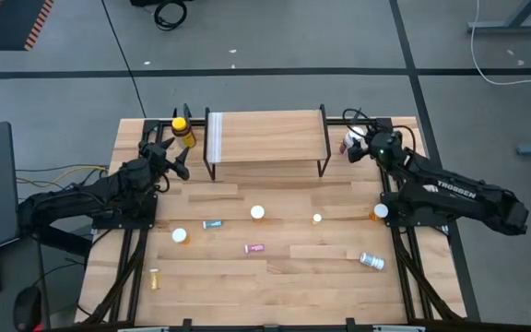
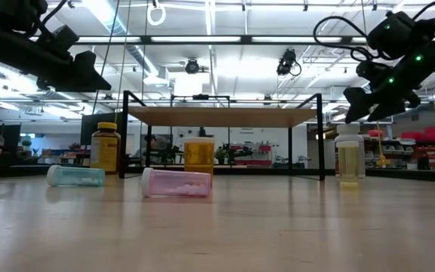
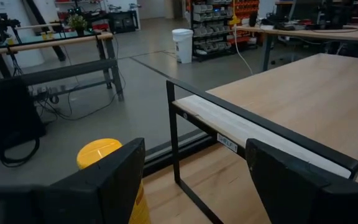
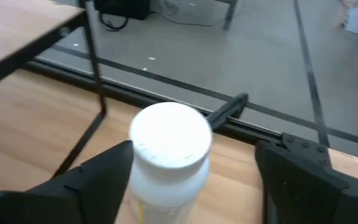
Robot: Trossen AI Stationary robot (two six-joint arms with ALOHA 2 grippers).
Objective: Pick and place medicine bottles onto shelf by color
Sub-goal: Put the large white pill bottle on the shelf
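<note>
Shelf (image 1: 265,136) at twelve; we see right gripper (image 1: 356,146) spread around white bottle (image 4: 169,155), left gripper (image 1: 175,159) spread by yellow bottle (image 1: 182,131).

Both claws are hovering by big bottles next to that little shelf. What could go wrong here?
The right gripper is open around the white bottle; a finger could tip it as it closes or moves. The left gripper is close to the yellow bottle and the shelf leg; it might bump either.

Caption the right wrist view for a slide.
Right gripper open around the upright big white bottle beside the shelf leg.
</note>
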